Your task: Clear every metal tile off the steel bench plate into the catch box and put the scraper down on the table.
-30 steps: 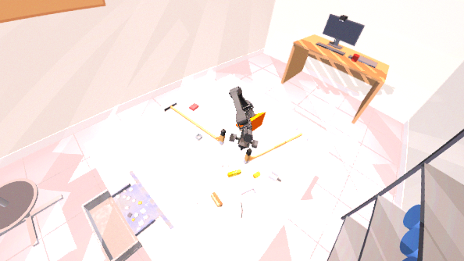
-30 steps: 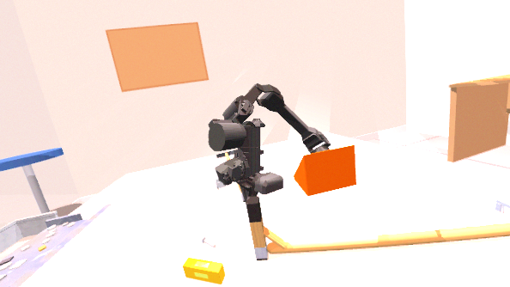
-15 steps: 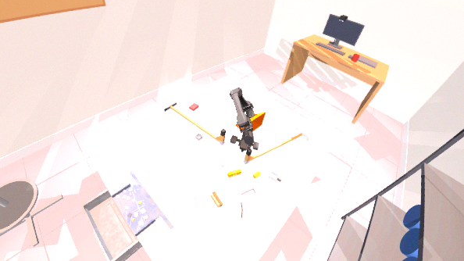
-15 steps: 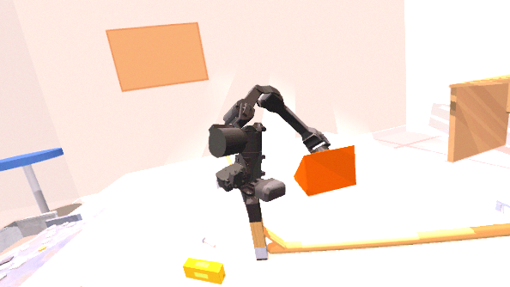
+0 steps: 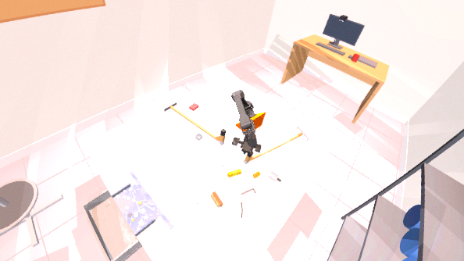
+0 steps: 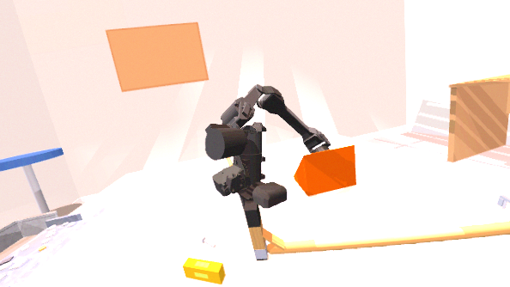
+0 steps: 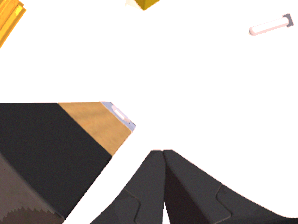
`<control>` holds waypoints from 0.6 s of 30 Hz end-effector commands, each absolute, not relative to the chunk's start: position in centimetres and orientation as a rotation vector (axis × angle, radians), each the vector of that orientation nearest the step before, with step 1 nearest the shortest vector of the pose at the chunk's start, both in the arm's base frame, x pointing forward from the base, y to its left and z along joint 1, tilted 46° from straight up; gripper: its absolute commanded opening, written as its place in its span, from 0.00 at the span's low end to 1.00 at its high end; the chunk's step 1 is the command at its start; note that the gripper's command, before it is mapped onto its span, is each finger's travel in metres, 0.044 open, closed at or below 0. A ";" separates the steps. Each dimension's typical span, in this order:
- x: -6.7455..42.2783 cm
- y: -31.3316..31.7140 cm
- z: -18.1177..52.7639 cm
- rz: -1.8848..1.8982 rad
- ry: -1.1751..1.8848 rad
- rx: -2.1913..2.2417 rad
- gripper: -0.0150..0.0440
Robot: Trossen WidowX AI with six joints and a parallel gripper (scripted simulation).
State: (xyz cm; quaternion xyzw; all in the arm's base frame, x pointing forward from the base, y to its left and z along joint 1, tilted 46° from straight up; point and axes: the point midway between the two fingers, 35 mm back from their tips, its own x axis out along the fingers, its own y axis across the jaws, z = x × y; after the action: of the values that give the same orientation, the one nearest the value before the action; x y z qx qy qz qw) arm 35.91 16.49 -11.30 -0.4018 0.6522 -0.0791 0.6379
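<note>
Tool (image 6: 254, 208), fingers together on nothing, hangs just above the long scraper (image 6: 386, 237) lying on the floor; open before descending, then straddle the upright grip (image 6: 256, 235) squarely.

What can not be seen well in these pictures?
- Top view: the tiles on the bench plate are too small to count.
- Exterior view: the gripper is hidden behind the arm's own body.
- Wrist view: the scraper handle is cut off by the left edge.
</note>
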 end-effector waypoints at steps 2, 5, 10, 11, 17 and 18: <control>35.9 17.4 -11.9 -0.175 1.491 -0.909 0.25; 36.0 17.8 -12.2 -0.174 1.491 -0.908 0.25; 36.0 18.4 -12.7 -0.173 1.490 -0.908 0.25; 36.0 18.5 -12.8 -0.173 1.490 -0.908 0.25; 36.1 19.2 -13.4 -0.172 1.490 -0.907 0.25; 36.1 19.3 -13.5 -0.172 1.490 -0.907 0.25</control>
State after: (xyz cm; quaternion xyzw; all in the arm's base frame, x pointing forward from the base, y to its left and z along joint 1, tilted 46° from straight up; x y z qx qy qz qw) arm 36.29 18.54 -13.09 -0.4000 0.6517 -0.0793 0.6396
